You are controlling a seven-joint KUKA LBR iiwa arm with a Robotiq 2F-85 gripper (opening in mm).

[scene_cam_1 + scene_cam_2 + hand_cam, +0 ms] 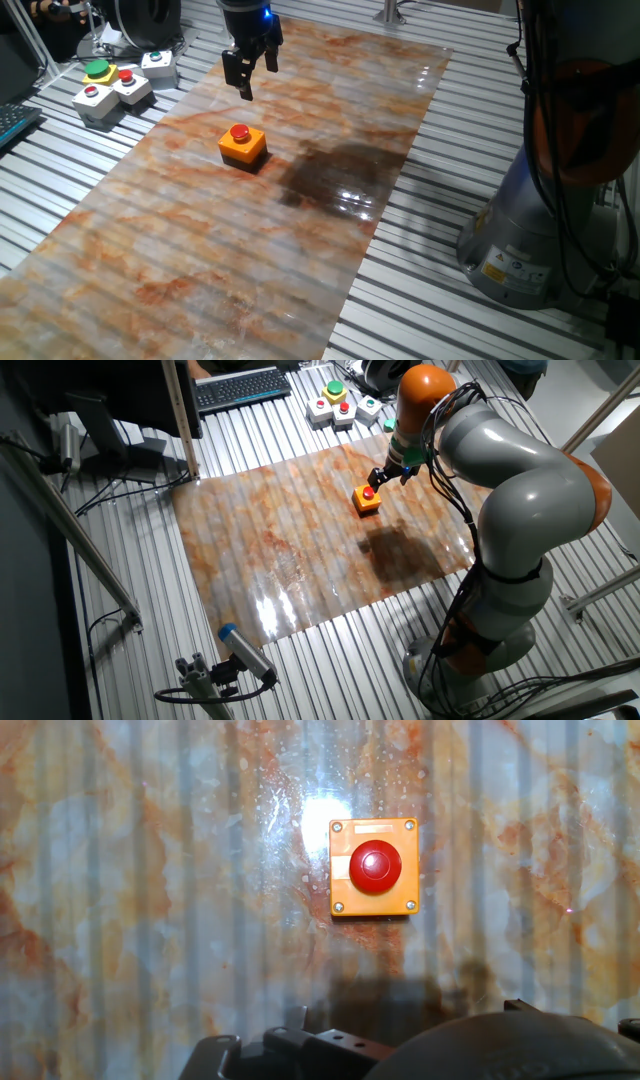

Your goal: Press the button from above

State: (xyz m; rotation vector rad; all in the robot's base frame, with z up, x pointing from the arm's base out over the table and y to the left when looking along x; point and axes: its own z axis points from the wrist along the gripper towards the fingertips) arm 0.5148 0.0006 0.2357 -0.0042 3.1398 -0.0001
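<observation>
The button [240, 132] is a small red dome on a square orange box [243, 149], standing on the marbled mat [200, 250]. My gripper [257, 80] hangs in the air above and a little behind it, touching nothing. A gap shows between its two dark fingers [244, 78], so it is open and empty. From the other fixed view the gripper [386, 472] sits just up and right of the button [368, 492]. The hand view looks straight down on the button [375, 866], right of centre; only the dark hand body fills the bottom edge, and the fingertips are hidden.
Grey boxes with red buttons [126, 84] and one with a green button [98, 70] stand off the mat at the far left. A keyboard [240, 385] lies beyond them. The arm's base [530, 230] stands right of the mat. A dark patch [340, 170] marks the mat.
</observation>
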